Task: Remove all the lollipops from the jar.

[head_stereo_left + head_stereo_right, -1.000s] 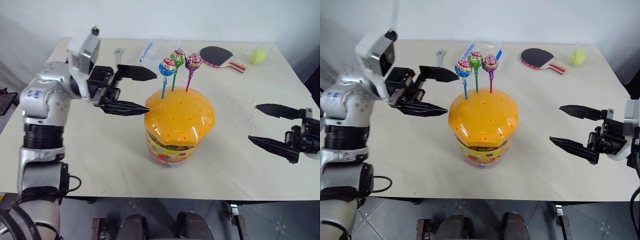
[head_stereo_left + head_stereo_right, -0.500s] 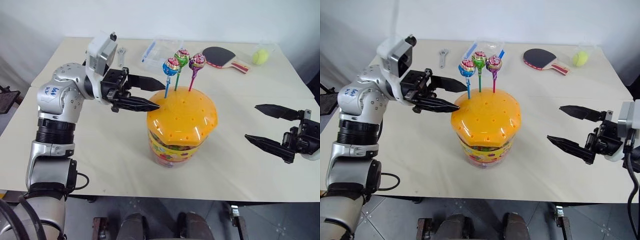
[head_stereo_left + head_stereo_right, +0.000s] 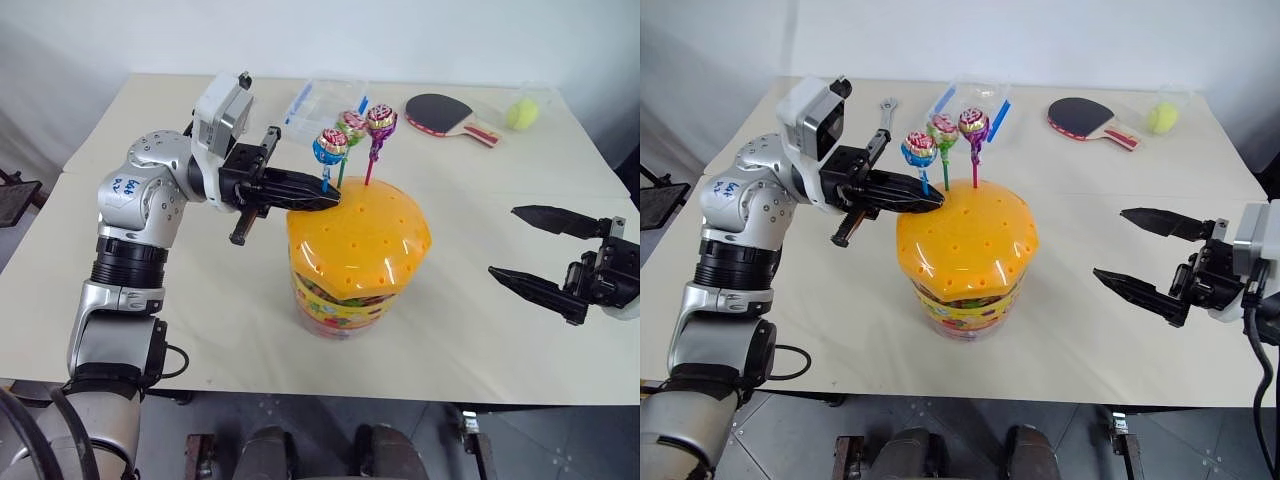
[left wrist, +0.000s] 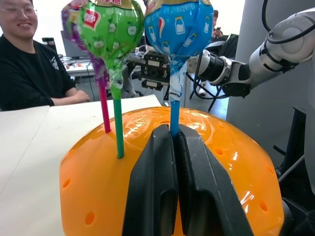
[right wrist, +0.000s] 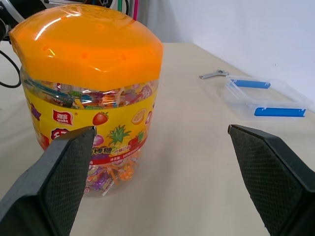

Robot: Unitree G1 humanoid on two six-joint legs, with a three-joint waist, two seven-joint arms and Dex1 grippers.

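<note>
Three small round wrapped lollipops stand upright in holes of the domed orange lid on the large clear plastic jar with a colourful fruit label, which sits mid-table. My left gripper is clenched on the blue stick of the blue lollipop, just above the lid; the green lollipop and purple lollipop stand just beside it, untouched. My right gripper hangs spread wide, well apart from the jar. Farther back on the beige table lie a flat clear box with blue clips, a metal wrench, a red-and-black paddle and a yellow-green ball.
</note>
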